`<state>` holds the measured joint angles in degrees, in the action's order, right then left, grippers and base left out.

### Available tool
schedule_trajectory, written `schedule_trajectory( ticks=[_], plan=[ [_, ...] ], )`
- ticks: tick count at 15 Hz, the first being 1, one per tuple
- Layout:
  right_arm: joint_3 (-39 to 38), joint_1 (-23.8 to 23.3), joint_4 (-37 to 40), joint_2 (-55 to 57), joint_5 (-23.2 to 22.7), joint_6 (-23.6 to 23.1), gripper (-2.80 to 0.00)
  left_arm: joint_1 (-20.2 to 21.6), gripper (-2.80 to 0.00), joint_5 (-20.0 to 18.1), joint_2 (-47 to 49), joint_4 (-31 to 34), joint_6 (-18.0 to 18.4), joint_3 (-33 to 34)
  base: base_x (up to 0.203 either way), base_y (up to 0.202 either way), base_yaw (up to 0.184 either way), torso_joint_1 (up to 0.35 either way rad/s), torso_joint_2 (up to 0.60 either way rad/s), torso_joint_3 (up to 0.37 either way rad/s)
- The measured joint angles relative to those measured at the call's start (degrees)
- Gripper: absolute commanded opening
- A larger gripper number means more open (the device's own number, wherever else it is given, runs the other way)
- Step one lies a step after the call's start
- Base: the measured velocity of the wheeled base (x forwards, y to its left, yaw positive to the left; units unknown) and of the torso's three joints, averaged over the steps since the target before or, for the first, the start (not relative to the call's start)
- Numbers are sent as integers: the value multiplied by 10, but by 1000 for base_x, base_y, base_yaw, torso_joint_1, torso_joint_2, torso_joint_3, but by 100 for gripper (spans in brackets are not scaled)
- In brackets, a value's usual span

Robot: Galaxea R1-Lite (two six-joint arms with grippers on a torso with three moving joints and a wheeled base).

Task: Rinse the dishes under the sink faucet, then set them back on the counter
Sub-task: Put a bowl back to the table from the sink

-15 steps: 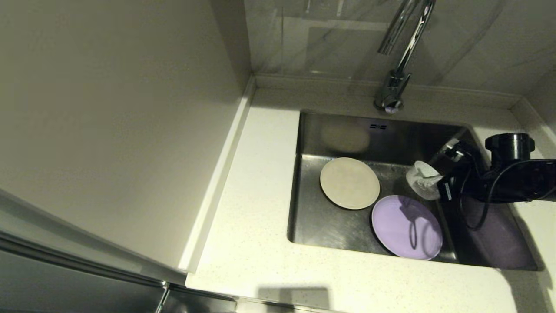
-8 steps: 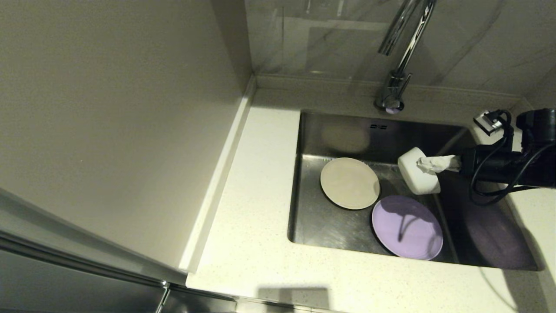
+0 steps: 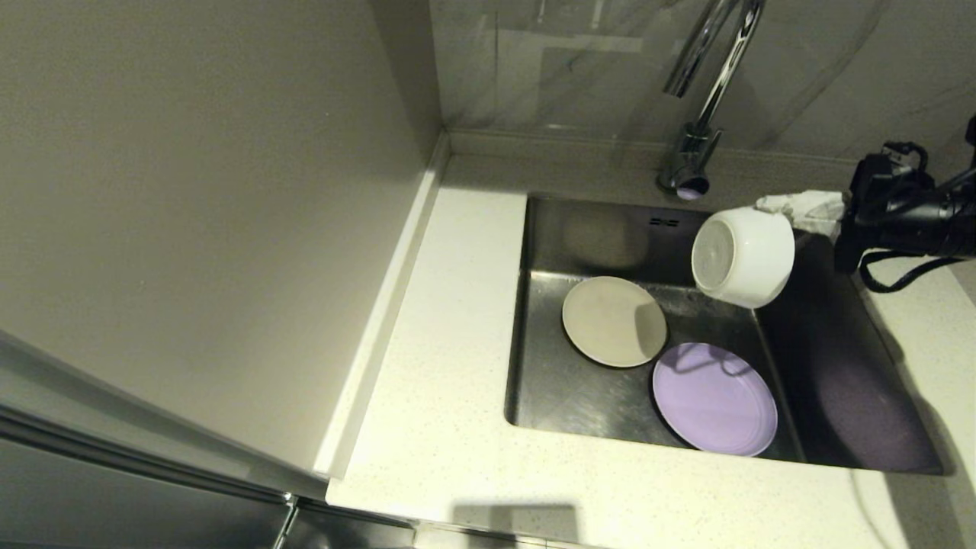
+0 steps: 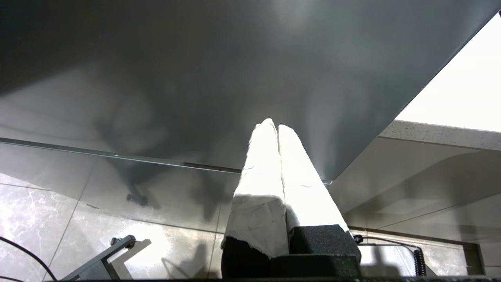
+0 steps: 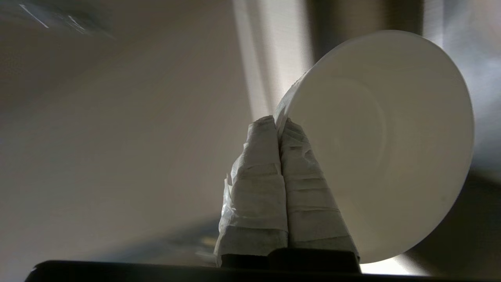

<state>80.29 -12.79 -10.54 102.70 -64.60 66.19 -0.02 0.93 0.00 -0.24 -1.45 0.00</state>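
The right gripper, its fingers wrapped in white tape, pinches the rim of the small white round bowl and holds it tipped on its side in the air above the far right part of the square stainless-steel sink, just near of the tall chrome gooseneck faucet. The cream-beige round plate and the large lilac round plate lie flat on the sink floor. The left gripper, fingers pressed together on nothing, hangs low beside a dark cabinet panel.

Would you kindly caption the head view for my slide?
Right end effector holds the white bowl tipped above the sink; two plates lie inside.
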Motion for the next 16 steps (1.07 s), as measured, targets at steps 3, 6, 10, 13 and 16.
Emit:
schedule_trajectory(
  ticks=[3, 6, 10, 13, 16],
  plan=[
    [40, 0, -40, 3, -4, 224, -280, 0, -280, 0, 0, 0, 0, 0, 0, 0, 0, 0, 0, 0],
    [-18, -1, -58, 4, -5, 253, -280, 0, -280, 0, 0, 0, 0, 0, 0, 0, 0, 0, 0, 0],
    [-24, -14, -104, -10, -41, 72, -280, 0, -280, 0, 0, 0, 0, 0, 0, 0, 0, 0, 0, 0],
    [-33, -26, -86, -28, -46, -143, -280, 0, -280, 0, 0, 0, 0, 0, 0, 0, 0, 0, 0, 0],
    [-45, -47, -26, -43, -17, -393, -280, 0, -280, 0, 0, 0, 0, 0, 0, 0, 0, 0, 0, 0]
  ],
)
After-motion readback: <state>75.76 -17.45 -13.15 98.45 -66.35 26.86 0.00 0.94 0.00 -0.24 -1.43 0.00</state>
